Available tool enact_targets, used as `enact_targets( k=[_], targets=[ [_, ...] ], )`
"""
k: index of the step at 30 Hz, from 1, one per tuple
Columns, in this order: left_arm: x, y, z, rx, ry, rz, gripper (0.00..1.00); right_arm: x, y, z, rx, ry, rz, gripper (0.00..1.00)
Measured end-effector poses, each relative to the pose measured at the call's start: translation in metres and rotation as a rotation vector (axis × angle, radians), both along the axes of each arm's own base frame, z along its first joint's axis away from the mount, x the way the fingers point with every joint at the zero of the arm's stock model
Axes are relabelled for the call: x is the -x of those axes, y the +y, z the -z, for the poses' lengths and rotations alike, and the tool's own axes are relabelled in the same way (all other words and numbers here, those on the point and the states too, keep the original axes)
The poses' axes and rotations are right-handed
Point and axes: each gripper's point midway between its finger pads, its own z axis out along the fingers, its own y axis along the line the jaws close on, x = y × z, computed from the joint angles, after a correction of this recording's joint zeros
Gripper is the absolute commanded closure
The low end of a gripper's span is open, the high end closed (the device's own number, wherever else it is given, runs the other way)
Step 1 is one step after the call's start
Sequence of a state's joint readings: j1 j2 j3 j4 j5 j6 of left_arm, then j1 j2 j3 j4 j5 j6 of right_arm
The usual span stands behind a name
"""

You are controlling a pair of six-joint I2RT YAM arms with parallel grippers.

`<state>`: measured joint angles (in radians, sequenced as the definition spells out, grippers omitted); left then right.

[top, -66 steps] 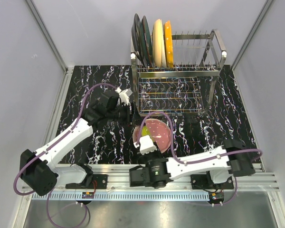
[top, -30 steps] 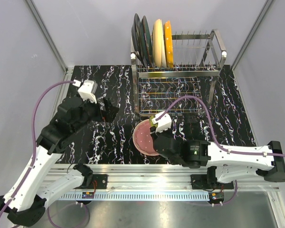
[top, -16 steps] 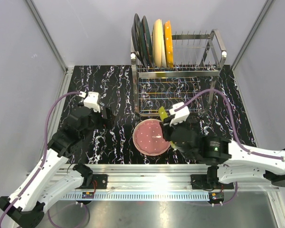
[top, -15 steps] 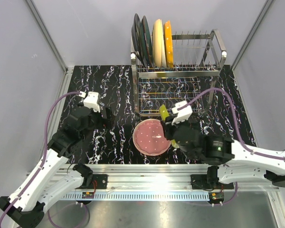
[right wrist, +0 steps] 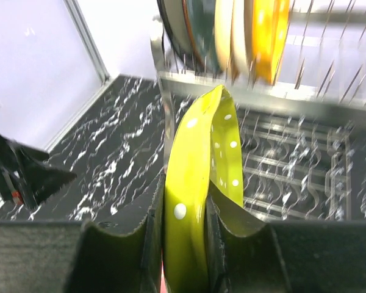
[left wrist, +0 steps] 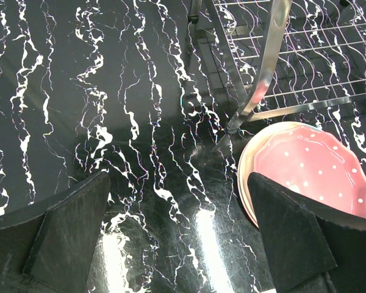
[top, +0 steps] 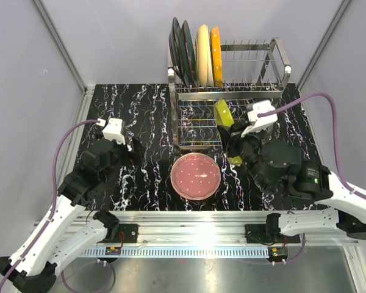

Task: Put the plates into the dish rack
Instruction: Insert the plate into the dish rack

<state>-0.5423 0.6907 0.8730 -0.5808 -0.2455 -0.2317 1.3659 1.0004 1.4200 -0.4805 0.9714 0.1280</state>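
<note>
My right gripper point(top: 235, 139) is shut on a yellow-green white-dotted plate point(top: 223, 116), held on edge above the table in front of the chrome dish rack point(top: 279, 52); it also shows in the right wrist view point(right wrist: 195, 183), clamped between both fingers. Several plates stand in the rack's upper left slots: two dark ones point(top: 182, 52), a cream one point(top: 202, 46), an orange one point(top: 216, 49). A pink dotted plate point(top: 196, 176) lies flat on the table before the rack, also in the left wrist view point(left wrist: 308, 171). My left gripper point(top: 133, 152) is open and empty, left of the pink plate.
The black marbled table point(top: 134, 110) ends at metal rails on each side and at the front rail point(top: 201, 217). The rack's lower wire tier point(top: 216, 122) and its leg point(left wrist: 262, 85) stand near the pink plate. Grey walls enclose the cell.
My right gripper has lifted the yellow-green plate off the pink one and carried it up and right toward the rack. My left arm drew back left and rose.
</note>
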Motion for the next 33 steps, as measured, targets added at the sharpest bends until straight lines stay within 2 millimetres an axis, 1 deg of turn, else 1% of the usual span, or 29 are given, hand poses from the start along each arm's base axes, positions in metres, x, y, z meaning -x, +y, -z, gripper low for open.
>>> enact_targets(
  k=[3, 5, 8, 11, 13, 16, 19, 21, 23, 25, 29, 33],
  targets=[
    [0.000, 0.000, 0.000, 0.001, -0.002, -0.001, 0.01, -0.002, -0.002, -0.031, 0.003, -0.048, 0.007, 1.00],
    [0.000, 0.000, 0.000, 0.001, -0.001, -0.001, 0.01, -0.004, -0.007, -0.056, 0.003, -0.090, 0.019, 1.00],
    [0.000, 0.000, 0.000, 0.001, -0.001, -0.001, 0.01, -0.008, -0.015, -0.095, -0.005, -0.159, 0.062, 1.00],
    [0.000, 0.000, 0.002, -0.002, 0.003, -0.001, 0.01, -0.012, -0.024, -0.127, -0.017, -0.222, 0.108, 1.00],
    [0.000, 0.000, 0.004, -0.004, 0.007, -0.001, 0.01, -0.013, -0.030, -0.144, -0.027, -0.254, 0.133, 1.00],
    [-0.001, -0.001, 0.007, -0.009, 0.015, 0.000, 0.01, -0.018, -0.039, -0.163, -0.034, -0.284, 0.172, 1.00],
    [-0.002, -0.002, 0.009, -0.014, 0.024, 0.001, 0.01, -0.030, -0.048, -0.173, -0.036, -0.295, 0.220, 1.00],
    [-0.004, -0.002, 0.012, -0.019, 0.032, 0.001, 0.01, -0.044, -0.052, -0.175, -0.018, -0.294, 0.245, 1.00],
    [-0.004, -0.003, 0.013, -0.023, 0.039, 0.001, 0.01, -0.060, -0.056, -0.175, -0.007, -0.289, 0.273, 1.00],
    [-0.005, -0.003, 0.015, -0.026, 0.044, 0.001, 0.01, -0.079, -0.059, -0.169, 0.016, -0.272, 0.289, 1.00],
    [-0.006, -0.004, 0.016, -0.028, 0.049, 0.001, 0.01, -0.116, -0.055, -0.160, 0.049, -0.229, 0.261, 1.00],
    [-0.008, -0.005, 0.020, -0.036, 0.062, 0.001, 0.01, -0.149, -0.049, -0.163, 0.043, -0.209, 0.213, 1.00]
  ],
)
